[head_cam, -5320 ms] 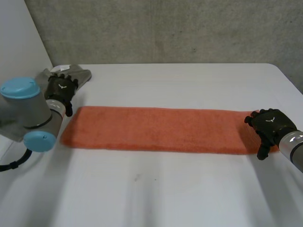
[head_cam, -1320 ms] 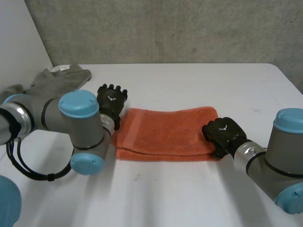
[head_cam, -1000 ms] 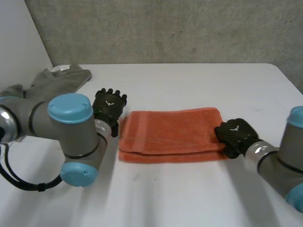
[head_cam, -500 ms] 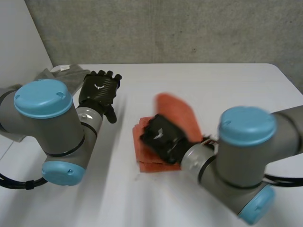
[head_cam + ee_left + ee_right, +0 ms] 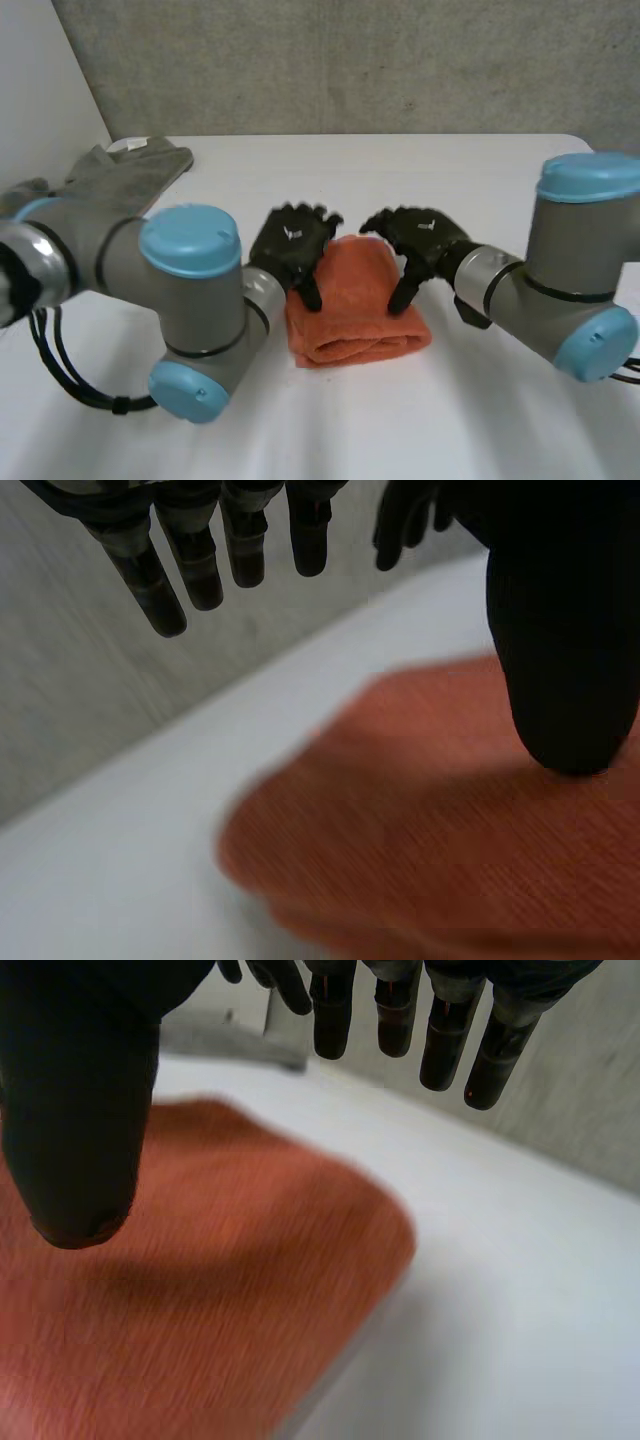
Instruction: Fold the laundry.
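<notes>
Orange towel [image 5: 360,320] looks folded, left hand [image 5: 290,240] and right hand [image 5: 420,235] spread open over it, gripping nothing; the grey cloth [image 5: 130,170] far left seems yet unfolded.

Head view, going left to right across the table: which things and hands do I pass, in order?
grey cloth → left hand → folded orange towel → right hand

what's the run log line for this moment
orange towel: folded compact, mid-table | left hand: open, over towel's left edge | right hand: open, over its right edge | grey cloth: lying far left
</notes>
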`<state>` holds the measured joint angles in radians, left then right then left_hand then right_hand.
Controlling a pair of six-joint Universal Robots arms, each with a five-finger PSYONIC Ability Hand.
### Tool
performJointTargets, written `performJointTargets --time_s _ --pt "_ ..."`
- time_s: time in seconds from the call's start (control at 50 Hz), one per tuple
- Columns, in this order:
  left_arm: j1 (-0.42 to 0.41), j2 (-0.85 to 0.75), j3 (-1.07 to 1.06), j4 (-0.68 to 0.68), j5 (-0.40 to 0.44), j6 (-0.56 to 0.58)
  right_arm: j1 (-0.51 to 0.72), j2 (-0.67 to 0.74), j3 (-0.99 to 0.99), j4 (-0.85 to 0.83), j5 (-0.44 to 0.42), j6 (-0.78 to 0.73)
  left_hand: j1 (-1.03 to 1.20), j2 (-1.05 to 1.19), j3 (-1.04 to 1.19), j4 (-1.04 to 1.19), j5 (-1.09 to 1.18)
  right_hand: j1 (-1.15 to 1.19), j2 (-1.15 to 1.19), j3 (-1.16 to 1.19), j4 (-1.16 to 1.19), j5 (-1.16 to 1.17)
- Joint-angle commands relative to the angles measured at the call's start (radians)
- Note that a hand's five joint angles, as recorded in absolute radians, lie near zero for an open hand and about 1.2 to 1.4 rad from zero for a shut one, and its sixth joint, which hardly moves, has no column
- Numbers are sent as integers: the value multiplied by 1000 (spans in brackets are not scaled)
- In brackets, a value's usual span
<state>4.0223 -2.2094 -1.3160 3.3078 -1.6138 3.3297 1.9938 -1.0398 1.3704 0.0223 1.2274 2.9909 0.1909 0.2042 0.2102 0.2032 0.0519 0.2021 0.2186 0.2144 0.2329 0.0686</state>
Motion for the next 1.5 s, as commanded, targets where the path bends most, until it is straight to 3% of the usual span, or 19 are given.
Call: performJointTargets --time_s 0.02,0.16,0.26,0.42,0.54,0.8,1.1,1.24,1.5 --pt "-3 -76 15 -111 -81 13 8 191 -151 160 12 -130 -10 -23 -29 -22 -45 -28 -44 -40 -58 -69" --pt "10 -75 34 -186 -104 45 8 202 -175 191 92 -196 -10 -23 -29 -22 -45 -28 -44 -40 -58 -69" --pt "-3 -33 32 -183 -80 45 0 94 -116 119 115 -184 -13 -26 -32 -25 -48 -28 -44 -40 -58 -69" --pt "21 192 55 -168 66 33 -26 -113 90 -67 130 -69 -13 -26 -32 -25 -48 -28 -44 -40 -58 -69" --pt "61 247 78 -218 176 11 -118 -170 196 -65 127 36 -10 -23 -29 -22 -45 -28 -44 -40 -58 -69" --pt "119 361 67 -336 295 -93 -145 -91 323 -64 21 74 -1 -14 -20 -13 -36 -26 -43 -39 -57 -67" --pt "130 367 52 -336 295 -121 -109 47 254 -74 14 160 -1 -14 -20 -13 -36 109 92 97 78 68" --pt "130 366 50 -335 295 -121 -76 72 220 -105 15 197 -4 -17 -23 -16 -39 258 242 246 228 217" --pt "130 364 43 -335 295 -121 -35 116 159 -107 18 244 -1 -14 -20 -13 -36 306 289 293 275 265"
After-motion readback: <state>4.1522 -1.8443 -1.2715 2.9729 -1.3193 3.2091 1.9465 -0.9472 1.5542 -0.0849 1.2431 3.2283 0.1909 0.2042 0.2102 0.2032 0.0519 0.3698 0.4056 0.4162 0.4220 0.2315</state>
